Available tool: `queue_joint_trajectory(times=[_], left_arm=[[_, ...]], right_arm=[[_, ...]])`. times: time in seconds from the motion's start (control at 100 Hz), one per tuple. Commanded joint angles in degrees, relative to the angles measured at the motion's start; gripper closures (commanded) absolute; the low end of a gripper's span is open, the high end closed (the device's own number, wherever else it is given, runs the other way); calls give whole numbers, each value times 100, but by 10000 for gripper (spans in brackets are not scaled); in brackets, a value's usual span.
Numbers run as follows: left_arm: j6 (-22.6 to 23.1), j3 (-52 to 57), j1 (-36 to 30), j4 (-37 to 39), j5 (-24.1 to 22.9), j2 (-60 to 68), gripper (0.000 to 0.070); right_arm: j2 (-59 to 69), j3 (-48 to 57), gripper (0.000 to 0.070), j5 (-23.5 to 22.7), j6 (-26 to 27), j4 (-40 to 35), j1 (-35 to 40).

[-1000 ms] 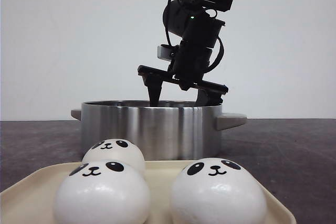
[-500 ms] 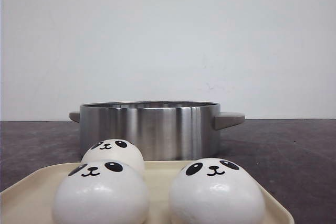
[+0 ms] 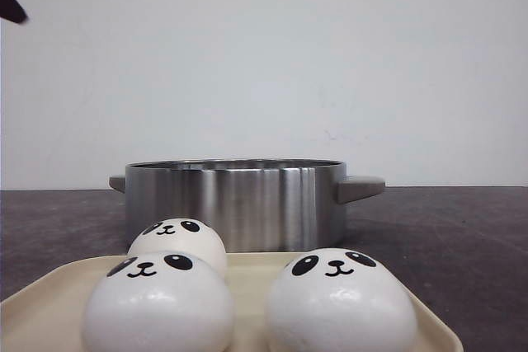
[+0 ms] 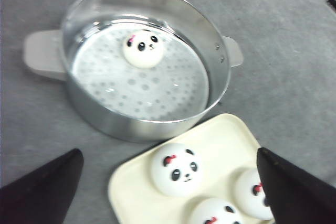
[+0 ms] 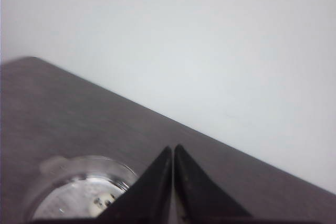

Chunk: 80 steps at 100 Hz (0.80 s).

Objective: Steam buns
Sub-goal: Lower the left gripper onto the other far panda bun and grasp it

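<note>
Three white panda-faced buns sit on a cream tray (image 3: 256,263) at the front: one behind on the left (image 3: 177,241), one at front left (image 3: 157,302), one at front right (image 3: 340,301). One more bun (image 4: 142,48) lies face up on the perforated plate inside the steel pot (image 4: 131,124). My left gripper (image 4: 168,150) hangs open high above the tray's buns (image 4: 176,169), holding nothing. My right gripper (image 5: 172,148) is shut and empty, raised far above the pot (image 5: 79,187). Neither gripper shows in the front view, apart from a dark tip (image 3: 10,7) at the upper left edge.
The pot (image 3: 235,204) stands right behind the tray, with a stub handle (image 3: 359,189) on each side. Dark grey tabletop (image 4: 283,77) runs all around both. A plain white wall is at the back.
The right arm, which hung open over the pot a second ago, has gone out of the front view. A dark tip has come in at the upper left edge.
</note>
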Motion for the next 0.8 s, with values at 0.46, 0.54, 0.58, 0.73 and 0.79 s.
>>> queue_joint_trajectory(times=[0.46, 0.54, 0.58, 0.73, 0.79], left_arm=[[-597, 94, -1097, -468, -385, 2546, 63], [-782, 94, -1104, -225, -413, 2879, 64], [-820, 96, -1091, -85, -413, 3029, 64], [-839, 109, -1082, 297, -409, 3560, 65], [-839, 127, -1082, 404, -411, 3757, 65]], right_arm=[[-1499, -1506, 700, 20, 1576, 28, 85], [-1491, -1506, 700, 13, 1613, 111, 87], [-1488, -1506, 700, -11, 1615, 162, 85], [-1488, -1508, 700, -26, 1617, 260, 85], [-1488, -1508, 700, -26, 1615, 256, 85]])
